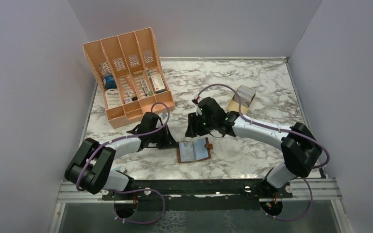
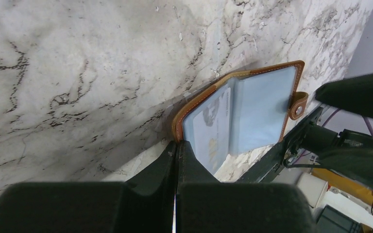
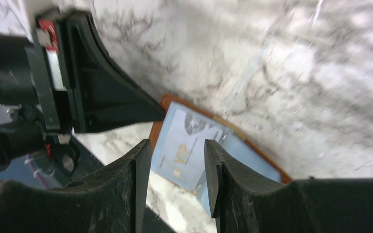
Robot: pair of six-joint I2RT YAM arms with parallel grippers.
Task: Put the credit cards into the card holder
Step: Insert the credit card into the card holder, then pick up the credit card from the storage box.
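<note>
"How many wallets do you see?"
"One card holder (image 1: 194, 150), one card (image 2: 209, 136) showing inside."
"What else?"
"One orange organiser (image 1: 141, 110), four slots. One wooden stand (image 1: 241, 99). Two arms (image 1: 126, 143) (image 1: 262, 128)."

top: high, rear, looking down | wrists: close, oblique | shared: card holder (image 1: 194, 150)

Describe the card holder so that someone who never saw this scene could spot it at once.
On the marble table, skip the big orange organiser at the back left and look to the near middle. There the card holder lies open: a small brown leather booklet with bluish clear sleeves and a snap tab, unlike the tan wooden stand at the back right.
</note>
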